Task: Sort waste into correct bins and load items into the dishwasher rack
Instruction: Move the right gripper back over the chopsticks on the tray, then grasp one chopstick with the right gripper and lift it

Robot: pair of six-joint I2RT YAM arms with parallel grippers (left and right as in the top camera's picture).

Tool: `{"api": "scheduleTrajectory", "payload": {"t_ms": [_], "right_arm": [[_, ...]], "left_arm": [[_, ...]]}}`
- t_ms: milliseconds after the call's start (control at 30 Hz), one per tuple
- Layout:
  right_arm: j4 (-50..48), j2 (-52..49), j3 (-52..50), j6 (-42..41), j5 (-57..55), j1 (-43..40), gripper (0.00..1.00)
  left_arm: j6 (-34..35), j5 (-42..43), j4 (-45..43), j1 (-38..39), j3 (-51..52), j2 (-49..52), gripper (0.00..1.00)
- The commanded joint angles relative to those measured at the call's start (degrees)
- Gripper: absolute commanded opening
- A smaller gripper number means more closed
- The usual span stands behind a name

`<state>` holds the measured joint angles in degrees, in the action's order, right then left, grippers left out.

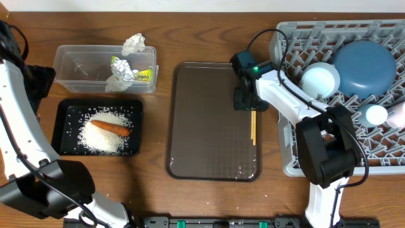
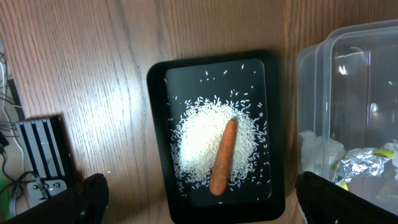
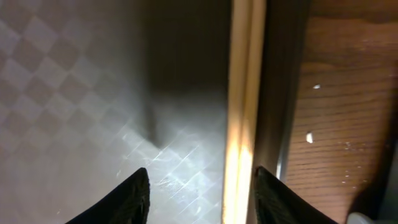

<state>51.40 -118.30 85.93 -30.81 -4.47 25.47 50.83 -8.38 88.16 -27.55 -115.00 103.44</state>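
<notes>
The step in hand is, I judge, the pick-up of the wooden chopsticks (image 1: 253, 126), which are not yet in the dishwasher rack (image 1: 380, 149). The right end effector (image 1: 247, 98) is low over the brown serving tray (image 1: 202, 126). The pair runs from under it back toward the arm's base.

In the wrist view its fingers (image 3: 124, 202) are apart. The chopsticks lie between them, close to one finger, w/ a clear gap on the other side; nothing is clamped yet. The tray's raised edge is just beside the end effector, on the rack side.

To do it well:
- Centre the end effector on the pair first, so both sticks are taken together & none rolls away.
- Go down until the tips nearly touch the tray floor, as the sticks are thin.
- Close slowly, then lift straight up to clear the edge.

The left end effector (image 2: 199, 186) hangs w/ fingers wide apart and holds nothing. The black tray (image 2: 158, 124) w/ carrot (image 2: 222, 155) & rice (image 2: 199, 140) is directly under it.
</notes>
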Motion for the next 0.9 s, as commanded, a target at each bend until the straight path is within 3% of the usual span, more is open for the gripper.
{"api": "scheduleTrajectory", "payload": {"t_ms": [0, 433, 867], "right_arm": [[-1.4, -0.2, -1.4, -2.0, -2.9, 0.4, 0.54], [-5.3, -0.2, -3.1, -1.9, 0.1, 0.5, 0.40], [-7.3, -0.2, -7.1, -2.0, 0.1, 0.5, 0.39]], "left_arm": [[0.3, -1.1, 0.3, -0.2, -0.4, 0.0, 0.98], [0.3, -1.1, 0.3, -0.2, -0.4, 0.0, 0.98], [0.3, -1.1, 0.3, -0.2, -0.4, 0.0, 0.98]]}}
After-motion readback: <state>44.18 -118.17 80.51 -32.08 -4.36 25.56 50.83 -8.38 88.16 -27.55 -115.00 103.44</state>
